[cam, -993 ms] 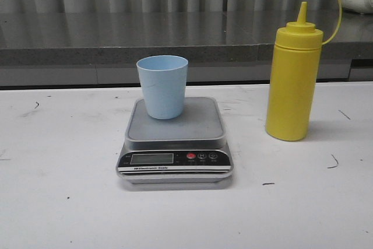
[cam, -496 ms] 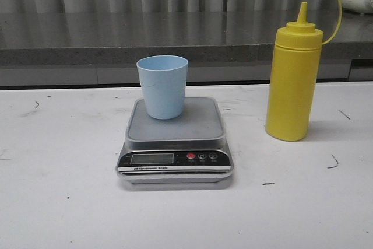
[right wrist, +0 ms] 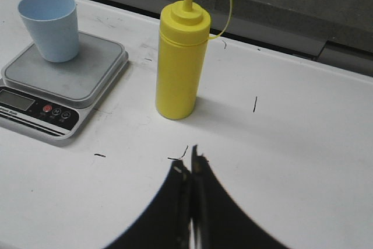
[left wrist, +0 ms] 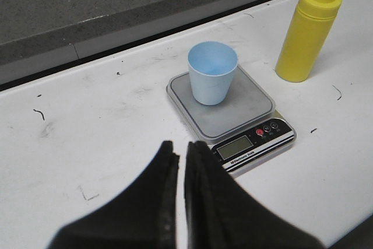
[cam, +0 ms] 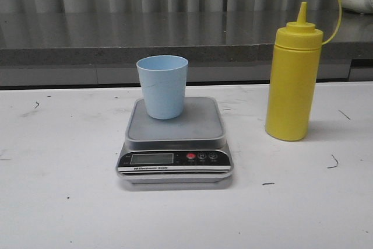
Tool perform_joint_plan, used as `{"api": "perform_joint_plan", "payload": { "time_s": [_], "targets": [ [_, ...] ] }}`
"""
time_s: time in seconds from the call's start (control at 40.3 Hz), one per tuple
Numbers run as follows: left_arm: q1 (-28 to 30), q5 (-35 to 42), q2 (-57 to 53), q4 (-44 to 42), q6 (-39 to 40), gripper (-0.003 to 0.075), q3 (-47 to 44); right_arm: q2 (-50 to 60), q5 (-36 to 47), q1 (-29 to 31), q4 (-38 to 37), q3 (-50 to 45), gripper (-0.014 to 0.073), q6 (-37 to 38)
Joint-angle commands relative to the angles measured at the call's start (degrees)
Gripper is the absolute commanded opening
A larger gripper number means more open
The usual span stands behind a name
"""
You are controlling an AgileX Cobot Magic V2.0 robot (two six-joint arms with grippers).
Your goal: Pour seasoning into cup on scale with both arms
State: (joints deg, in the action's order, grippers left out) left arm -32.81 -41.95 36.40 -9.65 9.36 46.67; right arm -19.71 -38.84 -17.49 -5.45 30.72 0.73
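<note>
The pale blue cup stands upright on the back left of the scale, on its grey platform. The yellow seasoning bottle stands upright on the white table to the right of the scale, its cap hanging off on its tether. No arm shows in the front view. In the left wrist view the left gripper is shut and empty, above the table short of the scale and cup. In the right wrist view the right gripper is shut and empty, short of the bottle.
A dark grey ledge runs along the back edge of the white table, with a ribbed wall behind it. Small black marks dot the tabletop.
</note>
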Motion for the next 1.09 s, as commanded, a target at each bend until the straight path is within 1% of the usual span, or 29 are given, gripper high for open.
{"api": "perform_joint_plan", "payload": {
  "time_s": [0.0, 0.422, 0.496, 0.596, 0.67, 0.745, 0.869, 0.968, 1.067],
  "targets": [
    [-0.3, 4.5, 0.0, 0.1, 0.1, -0.002, 1.5, -0.4, 4.6, -0.1, -1.0, 2.1, -0.0117, -0.7],
    [-0.5, 4.6, -0.1, 0.2, 0.1, -0.002, 1.1, -0.4, 4.6, -0.1, -1.0, 2.1, -0.0117, -0.7],
    [0.8, 4.8, -1.4, 0.4, 0.1, -0.002, 0.1, -0.4, 4.6, -0.1, -1.0, 2.1, -0.0117, -0.7],
    [5.4, 5.4, -3.9, 0.5, 0.1, -0.002, -2.2, -0.4, 4.6, -0.1, -1.0, 2.1, -0.0117, -0.7],
    [10.1, 7.6, -6.2, 3.5, 0.1, -0.002, -5.4, -0.4, 4.6, -0.1, -1.0, 2.1, -0.0117, -0.7],
    [15.6, 11.9, -9.6, 5.0, 0.1, -0.002, -9.6, -0.4, 4.6, -0.1, -1.0, 2.1, -0.0117, -0.7],
    [22.8, 18.9, -15.4, 9.1, 0.1, -0.002, -17.3, -0.4, 4.6, -0.1, -1.0, 2.1, -0.0117, -0.7],
    [27.1, 23.8, -21.0, 9.6, 0.1, -0.002, -23.8, -0.4, 4.6, -0.1, -1.0, 2.1, -0.0117, -0.7],
    [30.1, 29.7, -26.1, 9.6, 0.1, -0.002, -30.0, -0.4, 4.6, -0.1, -1.0, 2.1, -0.0117, -0.7]
  ]
}}
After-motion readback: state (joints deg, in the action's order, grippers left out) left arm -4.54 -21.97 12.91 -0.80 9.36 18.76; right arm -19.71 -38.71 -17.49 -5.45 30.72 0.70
